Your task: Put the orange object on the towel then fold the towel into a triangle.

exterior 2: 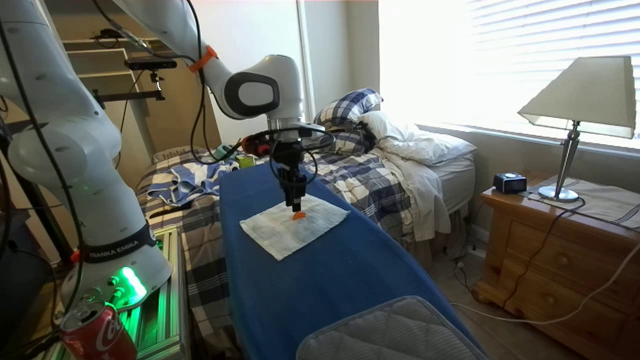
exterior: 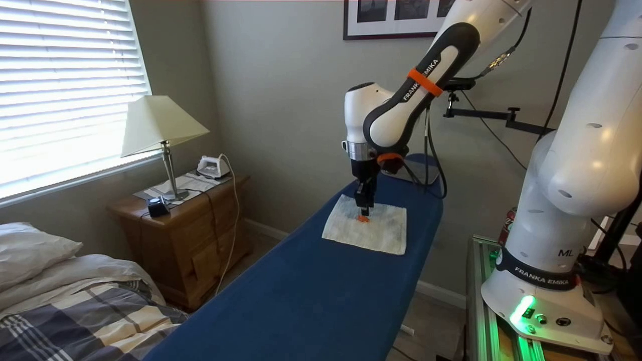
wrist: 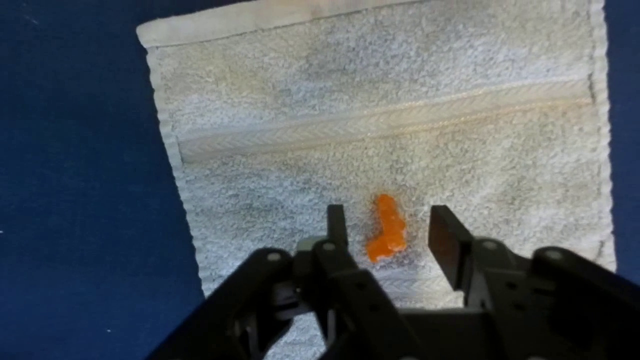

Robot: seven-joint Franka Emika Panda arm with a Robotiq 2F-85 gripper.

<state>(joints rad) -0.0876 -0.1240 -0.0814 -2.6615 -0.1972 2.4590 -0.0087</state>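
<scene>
Between the two spread fingers (wrist: 337,225) of the gripper (wrist: 389,220) lay the orange piece (wrist: 389,231). In the wrist view it rested on the towel (wrist: 280,200) with a gap showing toward 9 o'clock and another toward 3, so the gripper held nothing. Its long axis ran roughly from 12 to 6, ending in a short foot bent toward 7, and the fingers faced each other across that line. The coming move seemed to hang on those two gaps: a lift straight up looked likely to leave the piece in place, while a sideways swing risked nudging it. Whether the tips pressed on the towel could not be told.

The towel lay spread out and unfolded on the blue ironing board (exterior: 301,296); in the wrist view a full corner showed at about 10 o'clock from the gripper. Judged from this, the placing looked done, the triangle remained to be made, and a corner was the probable next target.

In an exterior view the gripper hung nearly upright, pointing toward 6 o'clock. The arm (exterior: 393,123) sloped in from about 1 o'clock, and its base (exterior: 546,311) stood at about 4. Well apart, at about 10, a lamp (exterior: 160,125) stood on a wooden bedside chest (exterior: 165,250).
</scene>
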